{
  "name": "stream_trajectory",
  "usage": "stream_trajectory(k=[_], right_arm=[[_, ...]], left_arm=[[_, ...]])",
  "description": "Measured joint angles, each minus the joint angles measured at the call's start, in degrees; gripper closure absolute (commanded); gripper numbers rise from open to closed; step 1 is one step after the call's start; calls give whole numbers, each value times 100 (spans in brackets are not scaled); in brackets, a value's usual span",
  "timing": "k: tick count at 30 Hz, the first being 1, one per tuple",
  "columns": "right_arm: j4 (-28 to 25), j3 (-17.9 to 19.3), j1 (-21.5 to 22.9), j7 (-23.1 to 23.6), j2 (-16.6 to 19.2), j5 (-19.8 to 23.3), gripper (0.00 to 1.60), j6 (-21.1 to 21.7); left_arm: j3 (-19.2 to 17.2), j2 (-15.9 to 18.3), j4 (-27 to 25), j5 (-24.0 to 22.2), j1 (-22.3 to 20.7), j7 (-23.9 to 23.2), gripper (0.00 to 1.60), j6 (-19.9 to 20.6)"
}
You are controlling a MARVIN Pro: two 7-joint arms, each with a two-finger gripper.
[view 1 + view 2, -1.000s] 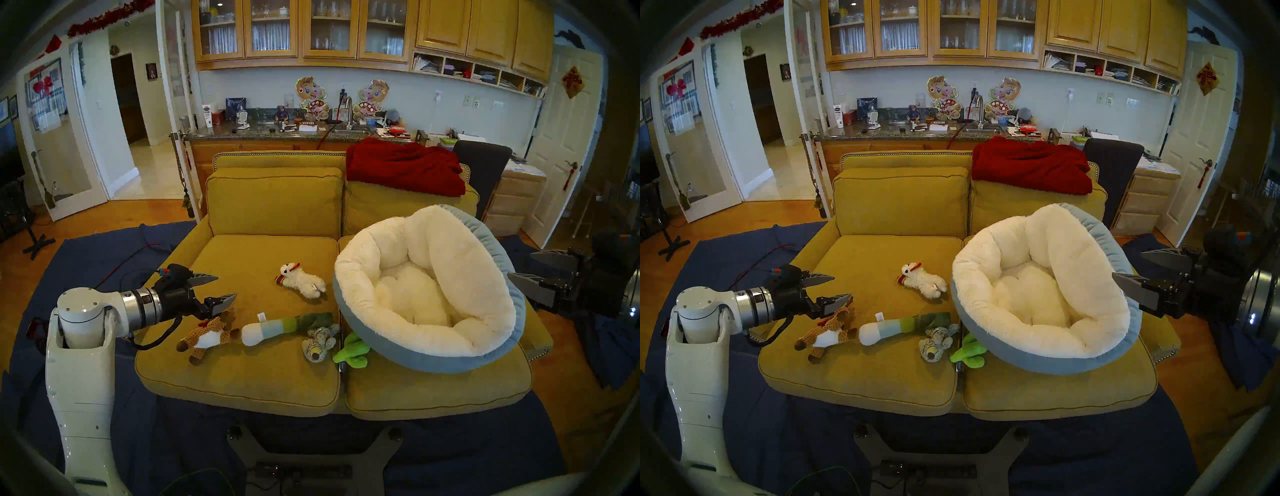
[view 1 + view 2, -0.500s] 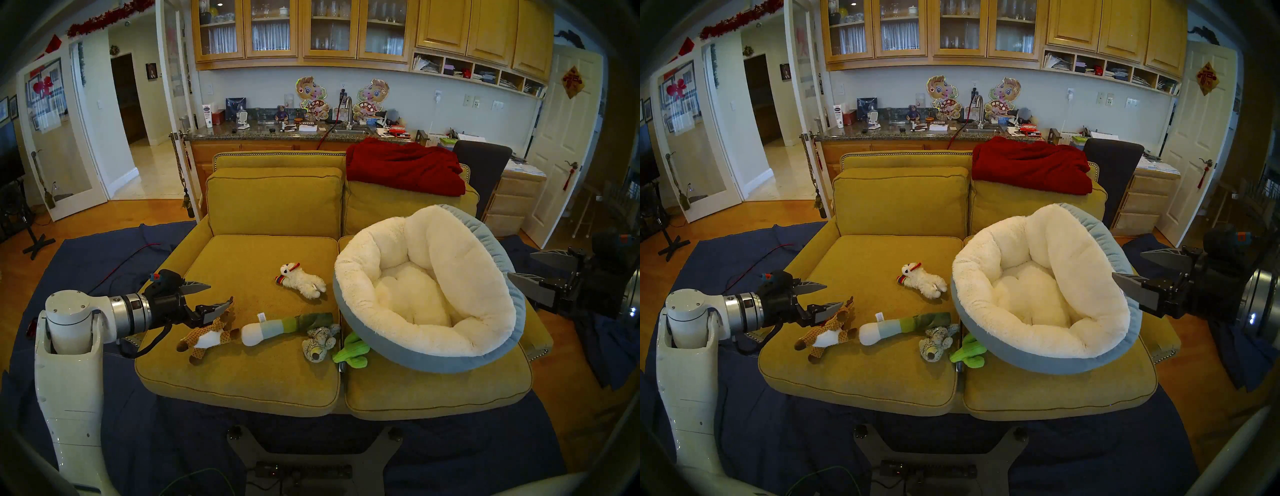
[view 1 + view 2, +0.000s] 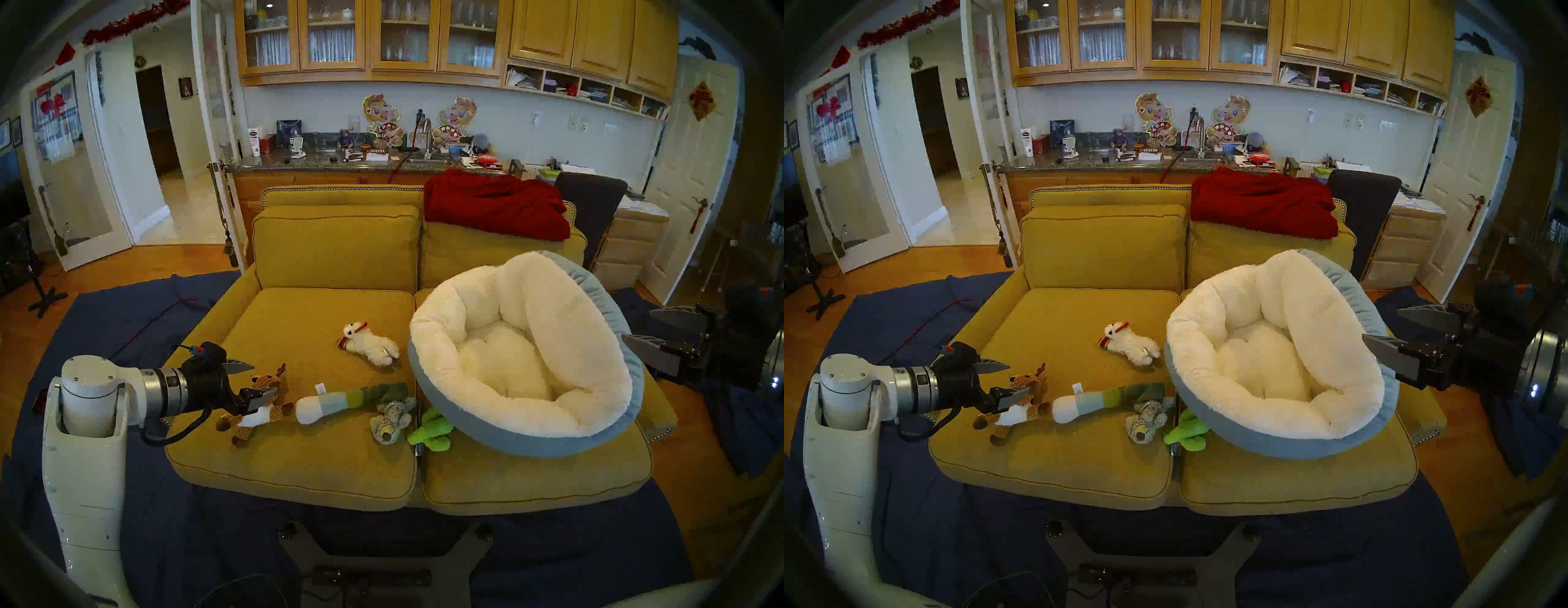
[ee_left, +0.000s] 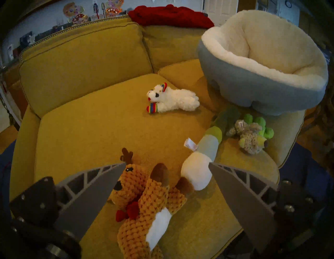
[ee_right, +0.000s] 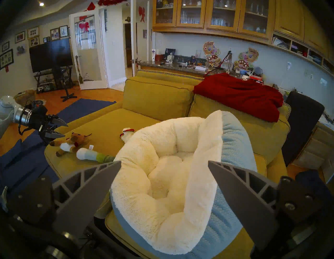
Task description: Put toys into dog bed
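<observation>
Five plush toys lie on the mustard-yellow sofa cushion (image 3: 297,463), none yet in the round cream-fleece, blue-sided dog bed (image 3: 526,441). The left pincer (image 4: 167,163), jaws wide apart and empty, brackets the brown knitted reindeer toy (image 4: 144,204), whose long body runs back toward the wrist. The right pincer (image 5: 164,162), also apart, sits at the bed, far from that toy.

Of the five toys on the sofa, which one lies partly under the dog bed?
The bright green cactus; the dog bed overhangs it, while the other four lie uncovered.
</observation>
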Motion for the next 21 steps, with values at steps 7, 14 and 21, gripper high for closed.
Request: stream_trajectory(k=[7,14,21], right_arm=[[0,0,0,0,0,0,0,0],[0,0,0,0,0,0,0,0],[0,0,0,0,0,0,0,0]], left_arm=[[178,102,2,276,28,64,0,180],[256,197,37,468,77,105,0,250],[273,259,38,659,197,163,0,95]])
